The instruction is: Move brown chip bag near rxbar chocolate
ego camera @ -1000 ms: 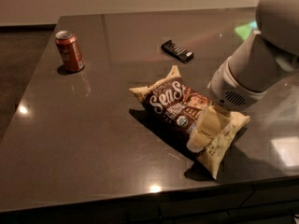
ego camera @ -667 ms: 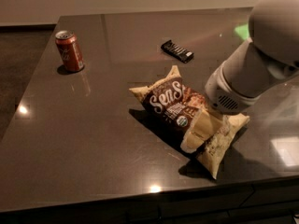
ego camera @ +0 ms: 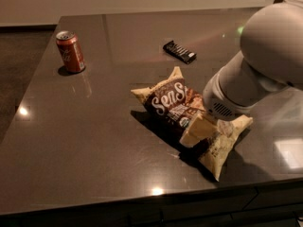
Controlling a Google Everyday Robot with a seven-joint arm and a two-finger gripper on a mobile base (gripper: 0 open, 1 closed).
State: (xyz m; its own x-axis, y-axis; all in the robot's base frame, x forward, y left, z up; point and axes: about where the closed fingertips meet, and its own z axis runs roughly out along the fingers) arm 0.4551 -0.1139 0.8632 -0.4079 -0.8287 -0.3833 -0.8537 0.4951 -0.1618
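Observation:
The brown chip bag (ego camera: 171, 103) lies on the dark table (ego camera: 94, 136), right of centre, with its pale crimped ends pointing up-left and down-right. My gripper (ego camera: 198, 129) comes down from the white arm (ego camera: 265, 65) at the right and sits on the bag's middle, covering part of it. The rxbar chocolate (ego camera: 179, 51), a small black bar, lies flat further back, apart from the bag.
An orange-red soda can (ego camera: 70, 51) stands upright at the back left. The table's front edge (ego camera: 142, 200) runs just below the bag, and its left edge borders dark floor.
My arm has shifted left and lower over the bag, covering more of it. The bag, bar and can have not moved.

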